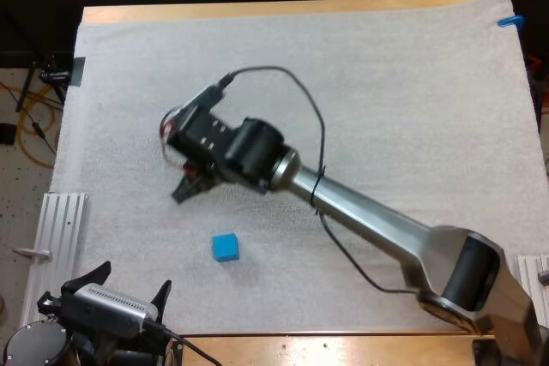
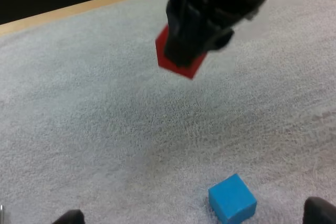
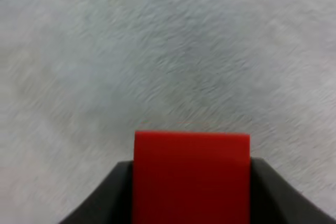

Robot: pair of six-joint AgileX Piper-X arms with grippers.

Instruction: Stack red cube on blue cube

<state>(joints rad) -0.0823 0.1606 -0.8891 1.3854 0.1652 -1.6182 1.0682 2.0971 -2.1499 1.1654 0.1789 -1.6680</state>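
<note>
The red cube (image 3: pixel 191 177) sits between the two black fingers of my right gripper (image 3: pixel 191 198), which is shut on it. Seen from the left wrist, the red cube (image 2: pixel 178 61) hangs above the white mat under the right gripper (image 2: pixel 191 35). In the high view the right gripper (image 1: pixel 190 179) is left of the mat's centre, and its body hides most of the cube. The blue cube (image 1: pixel 226 248) lies on the mat nearer the front edge, a little right of that gripper, and appears again as the blue cube (image 2: pixel 232 199). My left gripper (image 1: pixel 129 282) hangs open in the air at the front left corner.
A white ribbed rail (image 1: pixel 58 229) lies along the mat's left side and another (image 1: pixel 530 270) at the front right. The wooden table edge (image 1: pixel 343 349) runs along the front. The right arm (image 1: pixel 369 216) crosses the mat diagonally.
</note>
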